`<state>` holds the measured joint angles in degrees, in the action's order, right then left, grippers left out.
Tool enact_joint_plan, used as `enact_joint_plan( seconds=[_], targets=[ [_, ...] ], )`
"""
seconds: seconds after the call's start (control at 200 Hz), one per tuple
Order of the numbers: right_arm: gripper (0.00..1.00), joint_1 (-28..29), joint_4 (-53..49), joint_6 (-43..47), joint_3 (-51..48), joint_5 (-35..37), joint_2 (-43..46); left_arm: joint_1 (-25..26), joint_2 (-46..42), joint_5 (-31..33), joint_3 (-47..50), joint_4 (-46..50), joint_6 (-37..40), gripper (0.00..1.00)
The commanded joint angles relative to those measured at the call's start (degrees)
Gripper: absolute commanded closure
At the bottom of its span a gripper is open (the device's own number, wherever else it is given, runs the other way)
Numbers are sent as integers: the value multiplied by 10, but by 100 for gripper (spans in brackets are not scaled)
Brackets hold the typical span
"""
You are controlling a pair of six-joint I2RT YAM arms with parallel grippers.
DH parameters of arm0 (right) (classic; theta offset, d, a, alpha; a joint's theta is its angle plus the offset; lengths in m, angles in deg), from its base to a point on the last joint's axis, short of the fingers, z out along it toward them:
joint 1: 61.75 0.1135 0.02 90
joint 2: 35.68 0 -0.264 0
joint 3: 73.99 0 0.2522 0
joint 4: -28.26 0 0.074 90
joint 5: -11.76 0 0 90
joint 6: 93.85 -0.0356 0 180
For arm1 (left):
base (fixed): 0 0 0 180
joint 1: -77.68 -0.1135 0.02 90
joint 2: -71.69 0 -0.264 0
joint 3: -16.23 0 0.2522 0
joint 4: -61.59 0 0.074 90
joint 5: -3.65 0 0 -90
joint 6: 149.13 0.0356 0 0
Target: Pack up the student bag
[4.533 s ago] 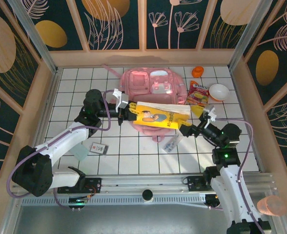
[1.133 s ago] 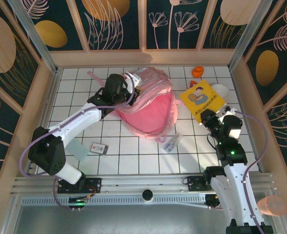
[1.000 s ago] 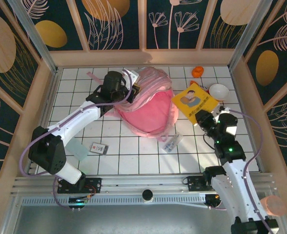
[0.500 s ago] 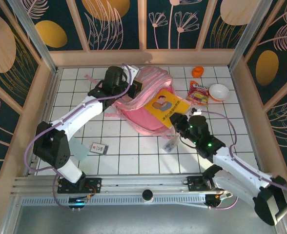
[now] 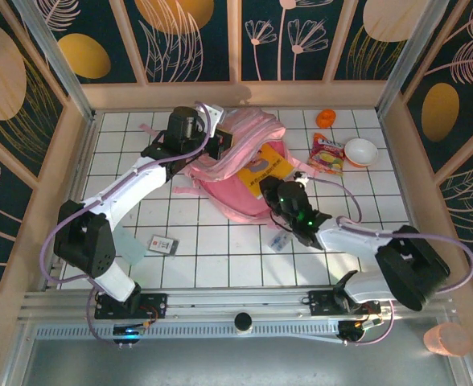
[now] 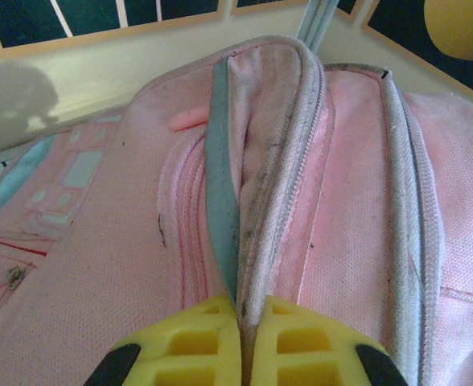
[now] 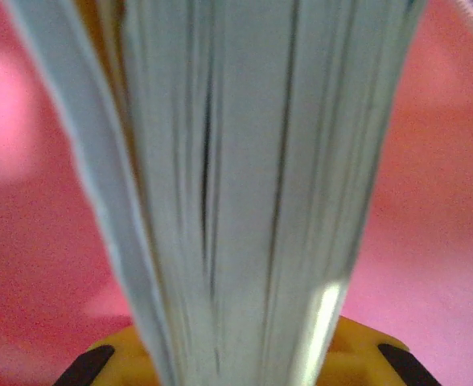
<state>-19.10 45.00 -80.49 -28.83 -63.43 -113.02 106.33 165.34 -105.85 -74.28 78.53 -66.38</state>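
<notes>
While left gripper point(image 6: 240, 342) pinches zip edge of student bag point(image 5: 235, 193), propping mouth open, right gripper point(image 5: 276, 191) clamps yellow book point(image 5: 266, 164), far end of book over opening. Bag lies mid-table, toward far side. Judged: first item part-way in, rest unpacked. Right of bag: snack packet point(image 5: 327, 153), bowl point(image 5: 360, 151), orange object point(image 5: 326, 118). Near side: clear packet point(image 5: 282, 239), card point(image 5: 164, 244). Likely obstacle: limp rim sagging across book's path.

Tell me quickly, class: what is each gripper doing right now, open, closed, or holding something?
Left gripper: closed, pinching the zip edge of the bag.
Right gripper: closed, holding the book by its edge.
</notes>
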Motion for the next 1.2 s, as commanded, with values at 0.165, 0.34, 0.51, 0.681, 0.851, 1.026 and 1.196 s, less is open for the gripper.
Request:
enact_joint_plan(
  seconds=[0.165, 0.34, 0.51, 0.681, 0.851, 1.026, 1.196],
  targets=[
    [100, 7, 125, 4, 103, 45, -118, -2, -15, -45, -42, -106, -15, 100],
    [100, -2, 143, -8, 154, 44, -198, -2, -15, -56, -44, -115, -22, 100],
    [100, -16, 148, -14, 205, 25, -274, -2, -12, -69, -45, -124, -31, 100],
    [100, -14, 88, -29, 235, 36, -310, -2, -10, -60, -45, -124, -32, 100],
    [78, -14, 38, -61, 223, 26, -315, -3, -8, -21, -40, -127, -35, 100],
    [57, -14, 4, -73, 185, 13, -278, -3, -2, -5, -38, -117, -25, 100],
    [41, -12, -37, -65, 152, -9, -231, -3, 0, 5, -34, -115, -19, 100]
  ],
)
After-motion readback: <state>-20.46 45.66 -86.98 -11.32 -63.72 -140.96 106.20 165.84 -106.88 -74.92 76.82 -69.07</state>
